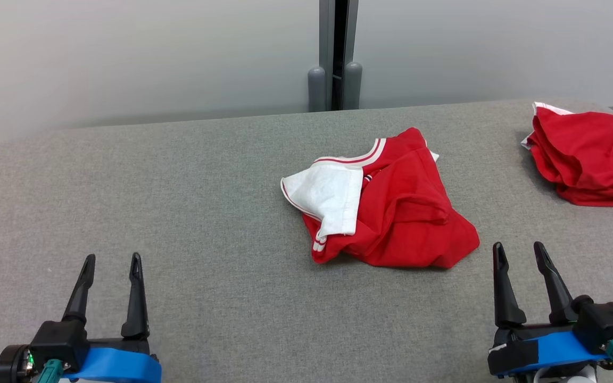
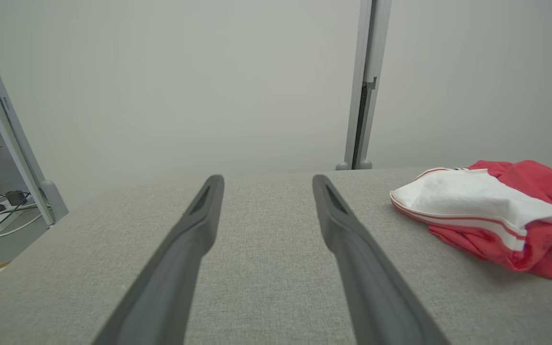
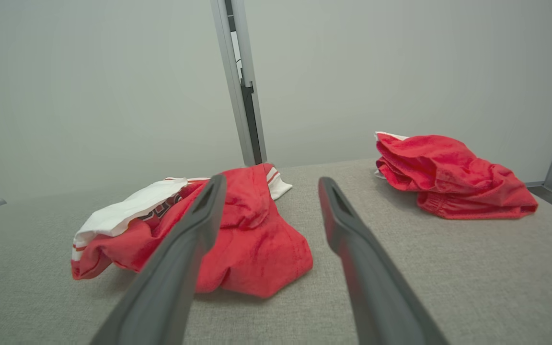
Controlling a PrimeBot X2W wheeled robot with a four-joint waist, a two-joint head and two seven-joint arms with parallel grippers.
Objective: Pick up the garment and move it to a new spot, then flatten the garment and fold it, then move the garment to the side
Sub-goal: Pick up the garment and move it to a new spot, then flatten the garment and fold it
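Garment (image 1: 391, 213), red with white sleeve, crumpled on grey table (image 1: 179, 186)

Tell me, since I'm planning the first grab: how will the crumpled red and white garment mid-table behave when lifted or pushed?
Likely floppy: the garment lies in soft crumpled folds, so it should drape and unfurl from a pinch. Probably light, since the cloth looks thin. Pushed, it would likely bunch rather than slide on the woven grey table.

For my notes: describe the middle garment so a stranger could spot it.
On the grey table, look at its centre. The crumpled garment there is red with a white, stripe-trimmed part on top; the other red bundle lies at the far right.
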